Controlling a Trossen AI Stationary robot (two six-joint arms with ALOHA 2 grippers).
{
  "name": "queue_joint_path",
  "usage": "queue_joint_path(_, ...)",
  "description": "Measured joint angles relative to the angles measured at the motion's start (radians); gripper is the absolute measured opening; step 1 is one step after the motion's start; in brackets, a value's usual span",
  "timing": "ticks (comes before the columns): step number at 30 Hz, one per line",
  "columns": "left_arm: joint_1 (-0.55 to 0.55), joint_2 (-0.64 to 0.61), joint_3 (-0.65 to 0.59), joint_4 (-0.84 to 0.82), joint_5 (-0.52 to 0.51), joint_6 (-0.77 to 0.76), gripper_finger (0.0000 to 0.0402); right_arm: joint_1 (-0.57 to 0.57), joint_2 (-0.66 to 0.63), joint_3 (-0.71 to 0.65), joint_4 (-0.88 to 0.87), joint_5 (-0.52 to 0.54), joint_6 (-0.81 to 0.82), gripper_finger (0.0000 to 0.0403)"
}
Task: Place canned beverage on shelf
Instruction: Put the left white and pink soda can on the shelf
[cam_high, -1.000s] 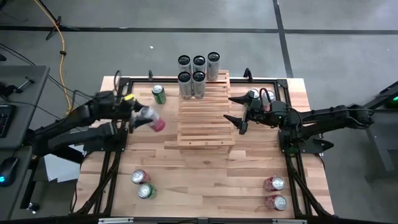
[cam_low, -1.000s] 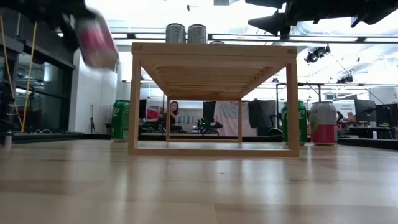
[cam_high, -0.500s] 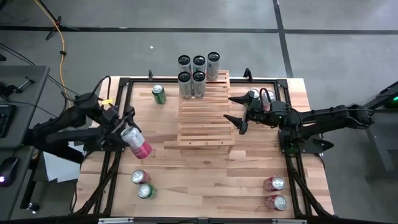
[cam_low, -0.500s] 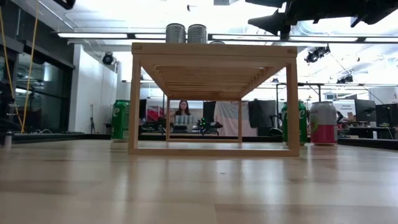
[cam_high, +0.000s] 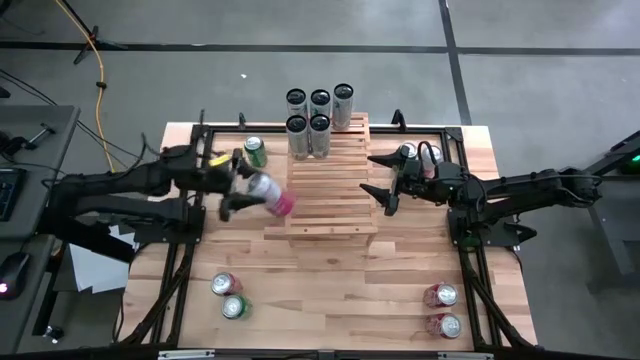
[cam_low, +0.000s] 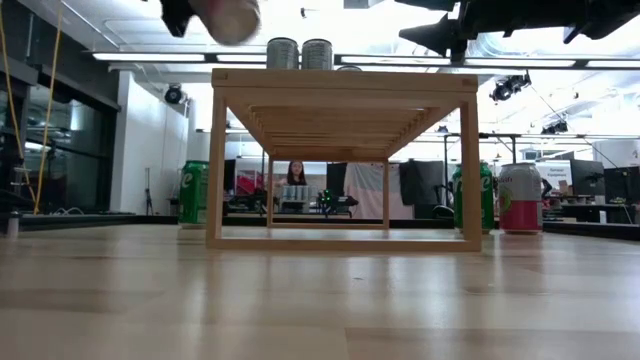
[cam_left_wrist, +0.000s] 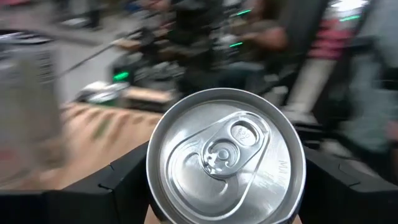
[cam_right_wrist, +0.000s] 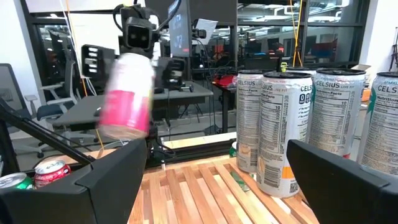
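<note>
Robotics lab in an open-plan workspace
A wooden table (cam_high: 330, 275) stood on grey concrete floor, with a yellow cable (cam_high: 98, 70) trailing nearby; beyond it were desks, monitors (cam_right_wrist: 178, 34), office chairs (cam_right_wrist: 96, 62), long ceiling strip lights (cam_low: 150, 57) and a person (cam_low: 296, 176) seated at a workstation

Yellow cable (cam_high: 98, 85) on grey floor, keyboard (cam_high: 8, 190) on side desk (cam_high: 40, 130), seated person (cam_low: 295, 176) behind.
</note>
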Motion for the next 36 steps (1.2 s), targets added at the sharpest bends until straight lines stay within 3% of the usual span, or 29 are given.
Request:
queue_joint_path(10,-0.077,0.321,0.262,-0.204,-0.425,0.048,0.0285,0.000,0.000,0.000,0.000,0.000,0.000,0.0374)
queue_joint_path(15,-0.085,0.434,0.348,-0.245,-0.558,0.091,0.0285,0.000,0.000,0.000,0.000,0.000,0.000,0.0374)
queue_joint_path(20,-0.084,0.500,0.392,-0.263,-0.607,0.126,0.0285,0.000,0.000,0.000,0.000,0.000,-0.001,0.0374)
queue_joint_path(36,-0.010,0.552,0.399,-0.286,-0.603,0.129,0.0296,0.000,0.000,0.000,0.000,0.000,-0.001,0.0374)
